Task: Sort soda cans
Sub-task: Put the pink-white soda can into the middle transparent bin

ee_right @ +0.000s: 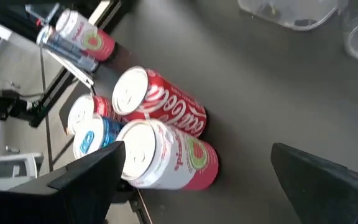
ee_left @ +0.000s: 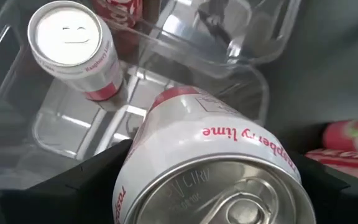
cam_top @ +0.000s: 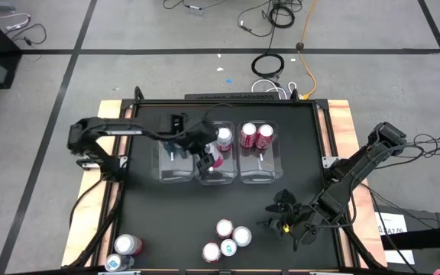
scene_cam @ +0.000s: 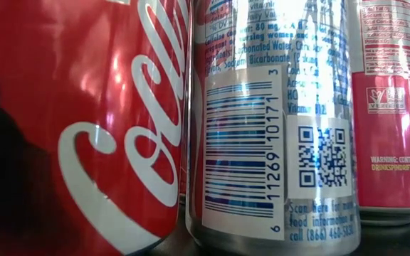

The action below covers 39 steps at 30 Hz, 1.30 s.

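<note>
My left gripper is shut on a pink-and-white can above the middle clear bin. A second pink-and-white can stands upright in that bin. Two dark red cans stand in the right bin. Near the table's near edge is a cluster of several cans: a red one, a pink-and-white one and a teal one. My right gripper hangs open just right of that cluster, touching nothing. Two more cans stand at the near left corner. My left gripper pinches the pink-and-white can by the sides of its body, one finger on each side. The fingers come slanting down from above. The can is lifted clear and tilted, its silver top toward the wrist, its bottom end over the middle bin.
The left clear bin stands beside the middle one. The low view is filled by the near cans: a red one, a barcoded one and a pink one. Bare dark table lies between the bins and the near cans.
</note>
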Tool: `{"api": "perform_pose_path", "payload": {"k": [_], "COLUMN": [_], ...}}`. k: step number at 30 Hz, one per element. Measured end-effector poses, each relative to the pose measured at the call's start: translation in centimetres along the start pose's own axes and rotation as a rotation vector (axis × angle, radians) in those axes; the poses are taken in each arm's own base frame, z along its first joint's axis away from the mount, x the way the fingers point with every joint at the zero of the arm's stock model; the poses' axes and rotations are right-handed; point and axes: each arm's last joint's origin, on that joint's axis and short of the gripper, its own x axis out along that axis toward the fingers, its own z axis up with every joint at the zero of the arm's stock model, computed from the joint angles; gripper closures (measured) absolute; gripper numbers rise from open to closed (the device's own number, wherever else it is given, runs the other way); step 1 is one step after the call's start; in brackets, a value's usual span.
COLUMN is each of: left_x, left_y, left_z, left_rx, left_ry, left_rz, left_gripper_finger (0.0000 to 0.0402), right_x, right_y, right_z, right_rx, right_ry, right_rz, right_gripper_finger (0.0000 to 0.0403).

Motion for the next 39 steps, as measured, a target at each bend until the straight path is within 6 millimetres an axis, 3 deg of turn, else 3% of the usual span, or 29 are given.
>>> {"api": "perform_pose_path", "payload": {"k": [7, 18, 27, 39], "left_x": [3.5, 7.2, 9.6, 9.6], "left_y": [3.8, 8.3, 9.5, 9.5], "left_z": [0.4, 1.2, 1.0, 1.3], "left_rx": [0.066, 0.129, 0.133, 0.137], "left_ry": [0.151, 0.214, 0.270, 0.234], "left_rz": [0.066, 0.166, 0.207, 0.225], "left_gripper_finger": [0.0066, 0.0066, 0.0065, 0.0065], "right_x": [0.0, 0.2, 0.6, 0.8], "right_y": [0.0, -0.1, -0.3, -0.3], "right_z": [0.3, 0.7, 1.4, 1.6], "right_rx": [0.062, 0.106, 0.124, 0.131], "right_ry": [-0.099, -0.134, -0.152, -0.160], "right_rz": [-0.011, -0.018, -0.032, -0.038], "right_gripper_finger": [0.0007, 0.0007, 0.0007, 0.0007]}}
